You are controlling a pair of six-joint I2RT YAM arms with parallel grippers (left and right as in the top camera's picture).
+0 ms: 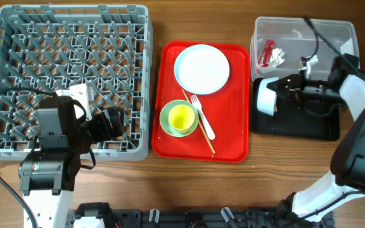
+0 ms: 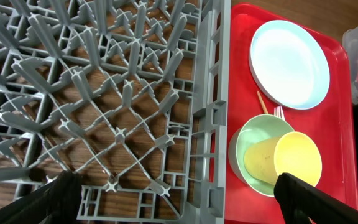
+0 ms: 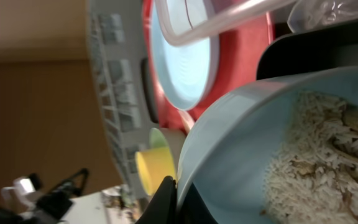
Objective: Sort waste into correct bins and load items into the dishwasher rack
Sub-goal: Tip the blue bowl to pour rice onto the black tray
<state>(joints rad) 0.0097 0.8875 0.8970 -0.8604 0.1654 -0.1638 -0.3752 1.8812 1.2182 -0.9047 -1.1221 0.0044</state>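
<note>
My right gripper (image 1: 285, 88) is shut on the rim of a pale blue bowl (image 1: 266, 95), held on its side over the black tray (image 1: 296, 128). In the right wrist view the bowl (image 3: 241, 143) holds rice scraps (image 3: 316, 162), and the jaws (image 3: 176, 186) pinch its rim. The clear tub (image 1: 296, 25) holds a red wrapper (image 1: 268, 52) and white paper bits (image 1: 278, 58). My left gripper (image 1: 116, 123) is open and empty over the grey rack's (image 1: 75, 9) front right corner. The white plate (image 1: 201, 68), green-inside bowl (image 1: 168, 121), yellow cup (image 1: 182, 116), fork (image 1: 204, 120) and chopsticks (image 1: 206, 140) lie on the red tray.
The red tray (image 1: 233, 145) lies between the rack and the two bins. In the left wrist view the rack wall (image 2: 207, 112) runs alongside the tray, with the plate (image 2: 288, 62) and the cup (image 2: 297, 158) in the bowl (image 2: 244, 140). A cable crosses the tub.
</note>
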